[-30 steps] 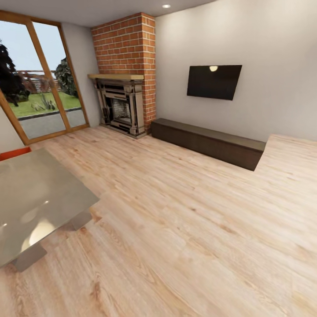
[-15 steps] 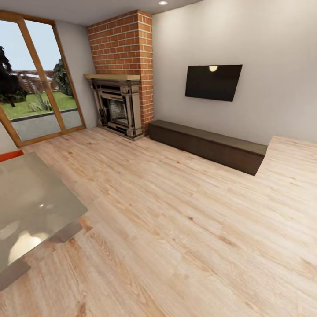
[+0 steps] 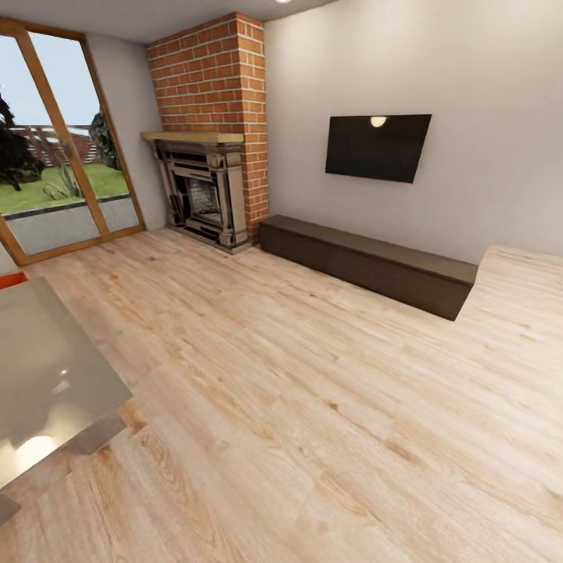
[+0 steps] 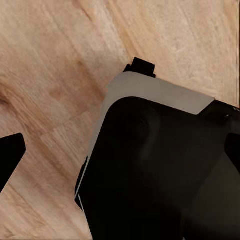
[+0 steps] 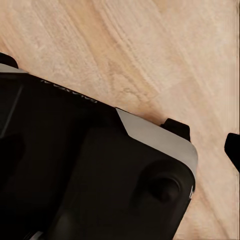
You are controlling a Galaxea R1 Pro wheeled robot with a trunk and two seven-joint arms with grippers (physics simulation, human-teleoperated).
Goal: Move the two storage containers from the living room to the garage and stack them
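Head view: the living room spreads out with a light wood-plank floor (image 3: 313, 407) across most of the frame. At the upper left stand wood-framed glass doors (image 3: 55, 141) with grass and trees beyond. Right of them a red brick chimney (image 3: 211, 78) rises over a dark fireplace (image 3: 199, 195). A black wall screen (image 3: 378, 147) hangs on the beige wall at the upper centre, and a long, low dark cabinet (image 3: 367, 262) runs along the wall beneath it. At the lower left a glossy grey counter (image 3: 47, 375) reaches into the frame. A thin orange-red sliver, one storage container (image 3: 9, 280), peeks at the left edge just behind the counter's far side; little of it can be made out.

Left wrist view: a black and grey part of the robot's body (image 4: 160, 165) sits above the wood planks. A dark fingertip of the left tool (image 4: 10, 155) enters at the left edge; whether this tool is open or closed cannot be told.

Right wrist view: another black and grey robot body part (image 5: 90, 170) lies over the planks. A dark tip of the right tool (image 5: 232, 147) shows at the right edge; its state cannot be told either.
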